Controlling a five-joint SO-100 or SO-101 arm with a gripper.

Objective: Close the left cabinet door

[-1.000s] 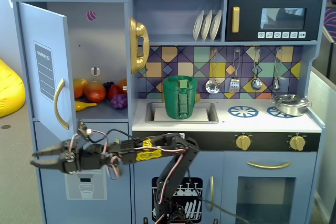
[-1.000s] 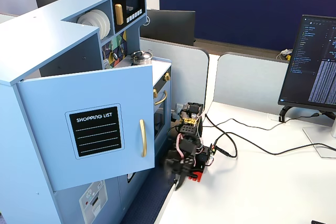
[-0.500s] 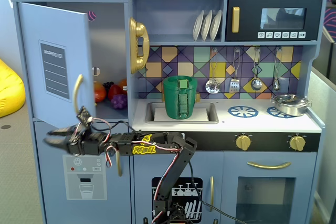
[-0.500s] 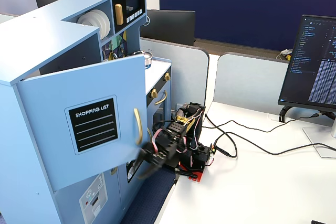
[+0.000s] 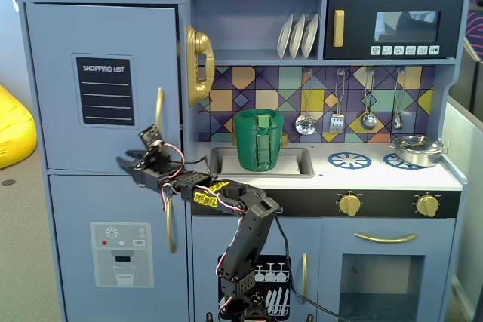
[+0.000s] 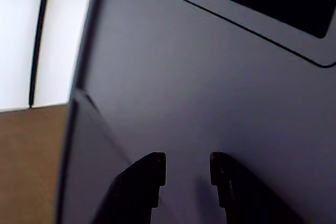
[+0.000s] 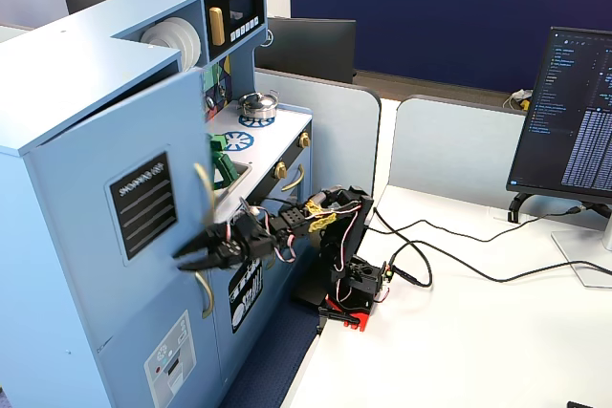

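Pressing, fixed view from the front: I am reaching my end effector [image 5: 130, 162] across to the lower edge of the left cabinet door [image 5: 102, 77], below its chalkboard panel [image 5: 106, 90] and beside the gold handle [image 5: 159, 112], likely because a flat push there should swing it home.
Door, same view: it is looking nearly flush; one upper door, one lower door with the dispenser graphic [image 5: 121, 254].
Wrist view: my two fingers [image 6: 137, 187] are standing slightly apart with nothing between them, pointed at the door's plain face [image 6: 199, 87].
Fixed view from the side: the door [image 7: 115, 188] is standing a little ajar at its top, my end effector [image 7: 191, 253] meeting its lower part.
Count: one arm on the tabletop [image 7: 459, 332], one monitor [image 7: 564, 112] there, more behind the play kitchen.
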